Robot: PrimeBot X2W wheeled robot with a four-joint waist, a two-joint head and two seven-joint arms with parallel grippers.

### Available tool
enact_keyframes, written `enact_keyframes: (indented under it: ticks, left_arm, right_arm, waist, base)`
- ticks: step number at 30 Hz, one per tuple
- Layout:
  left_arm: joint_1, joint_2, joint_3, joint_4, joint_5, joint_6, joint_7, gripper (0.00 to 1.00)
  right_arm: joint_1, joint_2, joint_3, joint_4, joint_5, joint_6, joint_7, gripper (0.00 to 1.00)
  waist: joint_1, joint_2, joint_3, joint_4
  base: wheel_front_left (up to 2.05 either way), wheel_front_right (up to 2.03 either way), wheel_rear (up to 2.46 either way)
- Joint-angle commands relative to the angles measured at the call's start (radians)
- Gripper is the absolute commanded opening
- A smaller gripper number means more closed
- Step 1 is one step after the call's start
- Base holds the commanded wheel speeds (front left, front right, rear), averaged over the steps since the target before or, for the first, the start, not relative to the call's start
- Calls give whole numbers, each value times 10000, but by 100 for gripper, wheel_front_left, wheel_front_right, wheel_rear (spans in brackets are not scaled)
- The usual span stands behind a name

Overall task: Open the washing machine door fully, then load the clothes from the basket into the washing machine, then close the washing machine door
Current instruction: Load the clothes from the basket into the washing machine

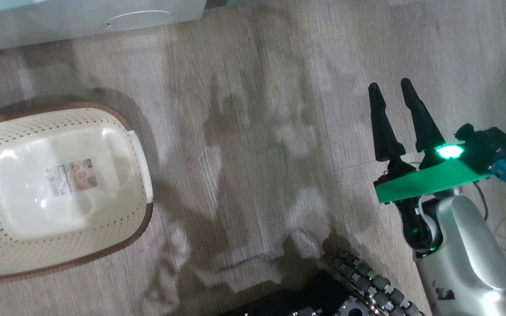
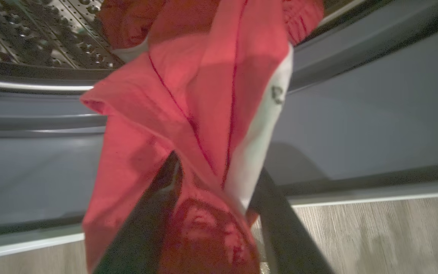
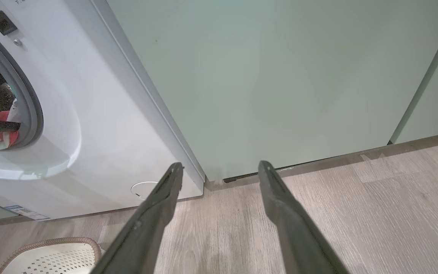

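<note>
Clothes (image 2: 203, 95) drape loosely over the spread-open left pincer (image 2: 219, 167), long axis running ahead into the drum (image 2: 44, 34) of the washing machine (image 3: 101, 125); right pincer (image 1: 389, 84), open and empty, hangs well aside.

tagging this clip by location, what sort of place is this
Most likely a home laundry corner: a white front-loading washing machine stands on a wood-look floor beside pale green cabinets, and an empty laundry basket sits nearby.
</note>
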Motion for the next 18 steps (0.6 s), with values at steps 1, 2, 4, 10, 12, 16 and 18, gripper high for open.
enact_keyframes:
  ticks: [1, 2, 4, 10, 12, 16, 18]
  left_arm:
    - [-362, 373, 68, -172, -115, -108, 6, 0]
    - [-391, 390, 53, -121, -129, -130, -7, 0]
    - [-468, 427, 31, -40, -149, -141, -55, 0]
    - [-844, 573, 58, -189, -172, 62, -990, 0]
    - [-1053, 658, 136, -372, -193, 207, -1668, 0]
    - [-1553, 873, 134, -531, -122, 323, -2757, 0]
    - [-1891, 943, 88, -577, -91, 276, -3175, 0]
  right_arm:
    - [12, 50, 205, -242, 93, 0, -92, 100]
    - [20, 50, 220, -235, 101, 0, -92, 100]
    - [40, 50, 252, -225, 118, 0, -92, 100]
    - [96, 50, 368, -255, 160, 0, -92, 100]
    - [83, 50, 432, -292, 193, 0, -92, 100]
    - [43, 50, 543, -412, 276, 0, -92, 100]
    - [9, 50, 596, -443, 329, 0, -92, 100]
  waist:
    - [0, 0, 13, -39]
    - [0, 0, 10, -60]
    - [0, 0, 8, -104]
    - [0, 0, 88, -254]
    - [0, 0, 182, -332]
    - [0, 0, 451, -493]
    - [0, 0, 635, -576]
  base:
    - [0, 0, 0]
    - [0, 0, 0]
    - [0, 0, 0]
    - [0, 0, 0]
    - [0, 0, 0]
    - [0, 0, 0]
    - [0, 0, 0]
